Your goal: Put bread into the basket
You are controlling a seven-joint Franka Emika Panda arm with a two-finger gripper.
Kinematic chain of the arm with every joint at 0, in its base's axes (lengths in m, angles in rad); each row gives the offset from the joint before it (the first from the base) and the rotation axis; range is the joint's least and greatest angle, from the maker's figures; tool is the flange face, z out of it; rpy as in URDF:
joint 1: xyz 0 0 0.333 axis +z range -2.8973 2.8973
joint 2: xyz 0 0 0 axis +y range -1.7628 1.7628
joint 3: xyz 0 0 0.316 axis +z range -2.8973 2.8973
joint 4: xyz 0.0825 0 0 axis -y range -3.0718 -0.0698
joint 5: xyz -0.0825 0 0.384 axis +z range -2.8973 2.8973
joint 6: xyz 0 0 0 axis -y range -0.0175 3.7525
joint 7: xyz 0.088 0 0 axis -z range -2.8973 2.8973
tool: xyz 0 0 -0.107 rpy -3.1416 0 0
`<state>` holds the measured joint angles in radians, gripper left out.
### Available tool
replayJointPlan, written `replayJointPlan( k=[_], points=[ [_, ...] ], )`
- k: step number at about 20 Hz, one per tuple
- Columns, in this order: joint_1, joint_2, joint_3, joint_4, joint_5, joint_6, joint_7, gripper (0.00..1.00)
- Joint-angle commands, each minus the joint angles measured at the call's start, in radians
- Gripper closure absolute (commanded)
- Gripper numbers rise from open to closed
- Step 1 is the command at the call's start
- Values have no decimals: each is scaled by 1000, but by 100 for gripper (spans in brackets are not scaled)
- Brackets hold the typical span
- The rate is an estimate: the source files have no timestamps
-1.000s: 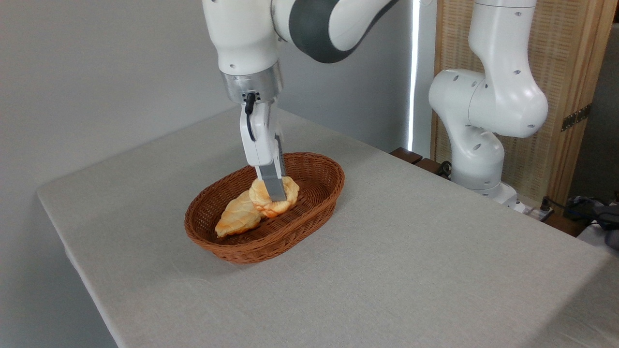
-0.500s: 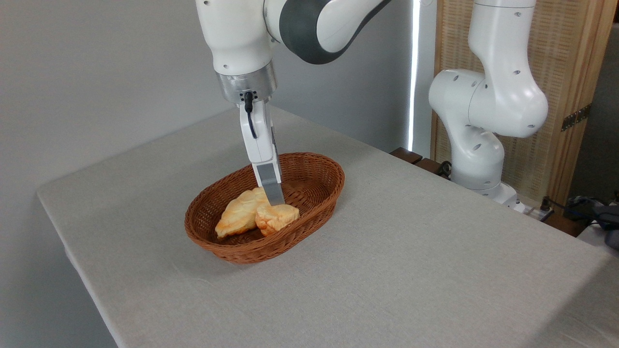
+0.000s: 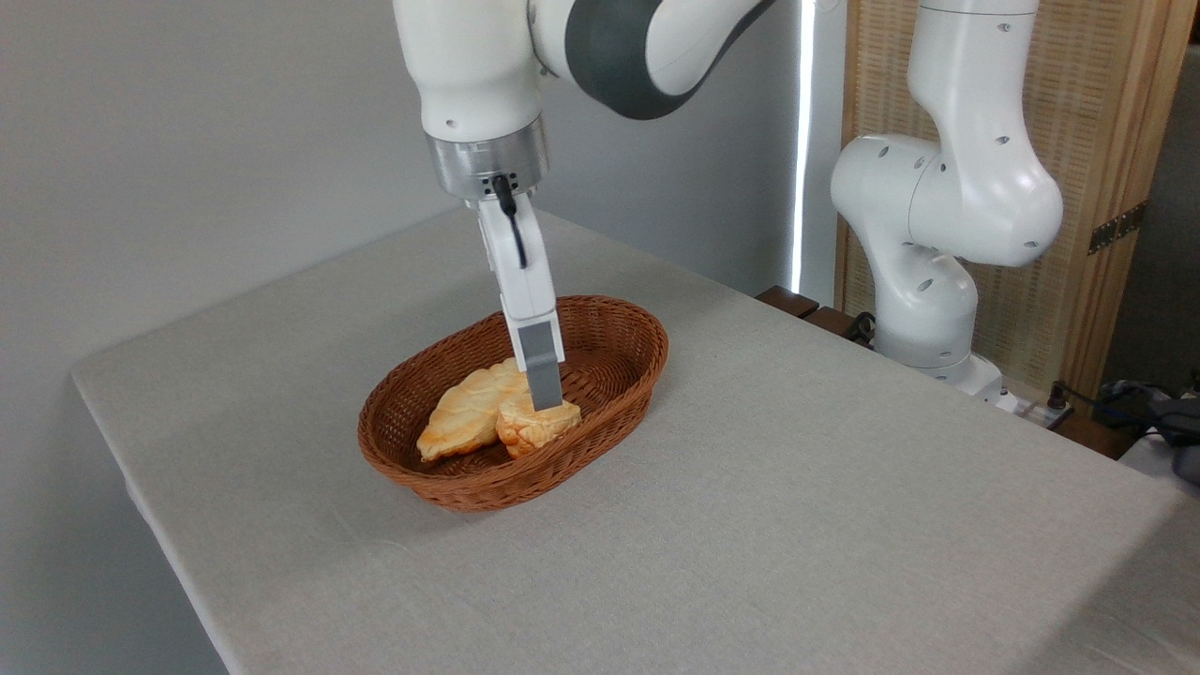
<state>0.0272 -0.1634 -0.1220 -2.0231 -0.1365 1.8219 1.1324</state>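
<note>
The bread (image 3: 534,424) now lies on the floor of the basket (image 3: 619,323), tight against the right end of the loaf (image 3: 469,408). A second ago it hung between the fingers above the loaf; half a second ago it was already down in the same spot. The gripper (image 3: 544,398) stands just over the bread's top, tilted a little to the right, and has shifted right since the last frame. It is seen edge-on, with only one grey finger (image 3: 541,370) showing, so how wide it stands cannot be told; whether its tip touches the bread is also unclear. The basket sits on the table (image 3: 797,525) where it was.
</note>
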Motion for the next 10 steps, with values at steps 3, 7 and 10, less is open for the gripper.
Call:
replayJointPlan(
  k=[3, 7, 10],
  points=[
    [-3, 4, 76, 53, 20, -7, -242, 0],
    [-1, 4, 87, 52, 20, 30, -340, 0],
    [-3, 5, 88, 52, 25, 31, -401, 0]
  ],
)
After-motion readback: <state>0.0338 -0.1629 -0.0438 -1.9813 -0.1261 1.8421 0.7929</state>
